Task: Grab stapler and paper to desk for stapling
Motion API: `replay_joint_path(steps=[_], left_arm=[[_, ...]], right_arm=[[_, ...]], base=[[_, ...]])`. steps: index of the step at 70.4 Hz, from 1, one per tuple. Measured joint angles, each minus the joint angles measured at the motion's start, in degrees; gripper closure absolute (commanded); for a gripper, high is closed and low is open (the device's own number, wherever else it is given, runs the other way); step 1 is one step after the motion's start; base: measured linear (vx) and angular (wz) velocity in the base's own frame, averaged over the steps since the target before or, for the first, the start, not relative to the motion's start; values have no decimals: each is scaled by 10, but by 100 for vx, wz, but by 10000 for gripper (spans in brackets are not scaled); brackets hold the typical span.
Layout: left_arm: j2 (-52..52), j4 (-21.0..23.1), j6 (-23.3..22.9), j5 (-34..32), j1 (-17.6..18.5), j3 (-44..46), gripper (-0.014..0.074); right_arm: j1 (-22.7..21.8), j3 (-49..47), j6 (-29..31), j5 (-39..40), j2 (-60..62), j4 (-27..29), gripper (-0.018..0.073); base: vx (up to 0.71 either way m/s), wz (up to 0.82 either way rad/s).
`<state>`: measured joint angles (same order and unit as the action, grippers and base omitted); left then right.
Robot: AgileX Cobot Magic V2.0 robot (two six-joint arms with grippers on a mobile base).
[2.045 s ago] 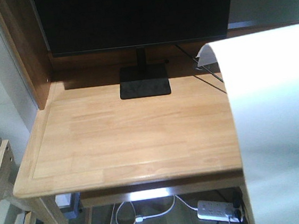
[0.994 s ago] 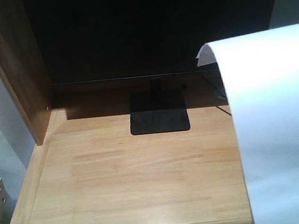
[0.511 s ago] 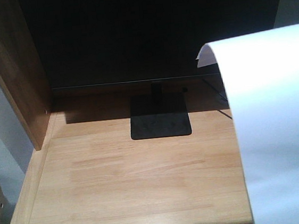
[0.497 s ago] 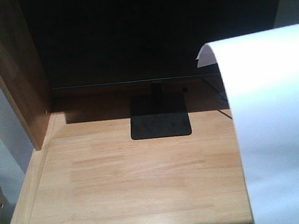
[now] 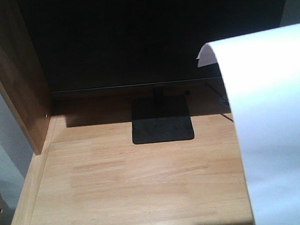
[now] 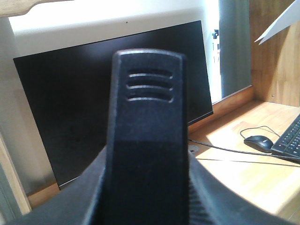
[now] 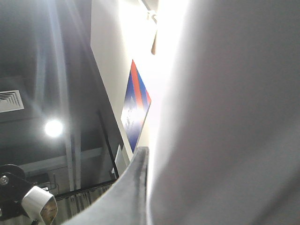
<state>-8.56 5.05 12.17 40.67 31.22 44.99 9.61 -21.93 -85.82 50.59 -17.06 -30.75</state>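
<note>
In the left wrist view the black stapler (image 6: 145, 117) stands upright and fills the middle, and my left gripper (image 6: 147, 206) is shut on it with a grey finger on each side. The white paper (image 5: 281, 131) hangs curled over the right of the front view, above the desk (image 5: 131, 184). In the right wrist view the paper (image 7: 225, 117) covers the right half, pressed against a grey finger (image 7: 126, 187); my right gripper (image 7: 152, 187) is shut on the sheet. Neither gripper shows in the front view.
A large black monitor (image 5: 152, 31) on a square stand (image 5: 162, 124) sits at the back of the desk. A brown side panel (image 5: 12, 78) borders the left. The left wrist view shows a black mouse (image 6: 258, 142), a keyboard (image 6: 290, 140) and a cable on the wood.
The front view has drawn closer to the desk: the monitor and stand look larger and the desk's front edge has left the frame. The held paper keeps its place in view.
</note>
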Motion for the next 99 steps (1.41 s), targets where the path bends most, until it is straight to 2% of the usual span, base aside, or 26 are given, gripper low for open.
replay_joint_path(steps=[99], left_arm=[[0, 0, 0, 0, 0, 0, 603]], right_arm=[[0, 0, 0, 0, 0, 0, 566]], base=[[0, 0]])
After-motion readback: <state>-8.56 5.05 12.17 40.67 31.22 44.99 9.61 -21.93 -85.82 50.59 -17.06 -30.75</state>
